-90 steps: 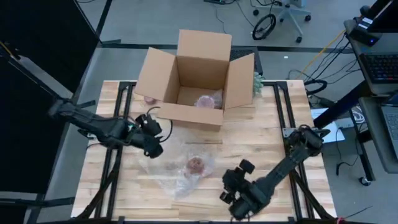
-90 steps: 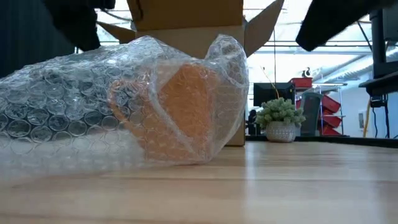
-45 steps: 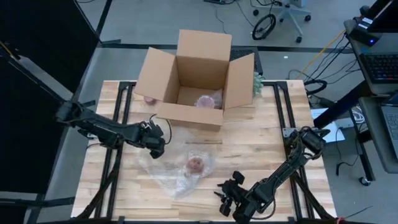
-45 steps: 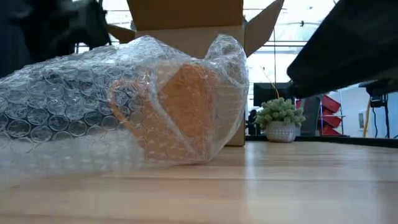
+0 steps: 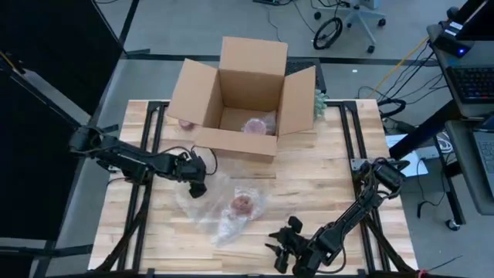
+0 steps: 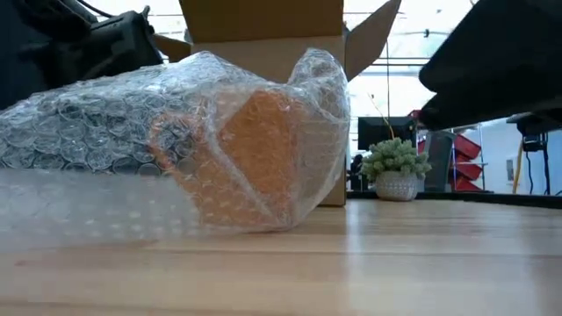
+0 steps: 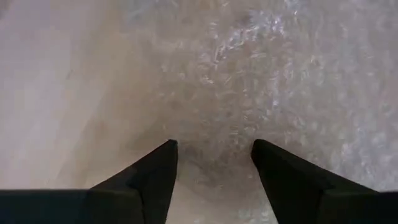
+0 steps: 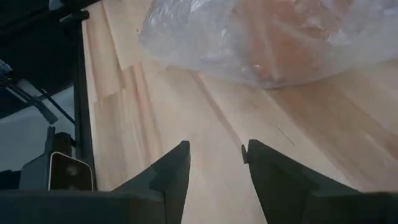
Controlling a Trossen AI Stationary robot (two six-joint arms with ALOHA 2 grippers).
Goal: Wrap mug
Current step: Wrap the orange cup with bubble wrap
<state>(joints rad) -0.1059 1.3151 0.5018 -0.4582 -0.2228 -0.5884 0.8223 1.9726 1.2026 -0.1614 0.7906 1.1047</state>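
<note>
An orange mug [image 5: 243, 205] stands on the wooden table, loosely covered by a sheet of clear bubble wrap [image 5: 216, 208]. In the low view the mug [image 6: 255, 158] shows through the wrap [image 6: 97, 123]. My left gripper [image 5: 197, 185] is low at the wrap's left edge. It is open, with wrap [image 7: 249, 93] between and ahead of its fingers [image 7: 163, 163]. My right gripper [image 5: 281, 249] hovers open near the table's front edge, right of the mug, facing the wrapped mug [image 8: 280, 43]. My left gripper [image 7: 214, 152] has its open fingers on either side of the bubble wrap's left edge [image 7: 211, 168], slanting down from the table's left. I cannot tell whether the fingers touch the wrap.
An open cardboard box [image 5: 239, 100] stands at the table's far side, with a wrapped item [image 5: 255, 125] inside. A small pink thing [image 5: 185, 122] lies left of the box and a potted plant [image 5: 318, 100] stands to its right. Bare wood [image 5: 324, 185] lies right of the mug.
My left gripper has moved right and down toward the wrap's left edge. My right gripper has drawn back toward the table's near edge and a little left. The mug has stayed in place.
</note>
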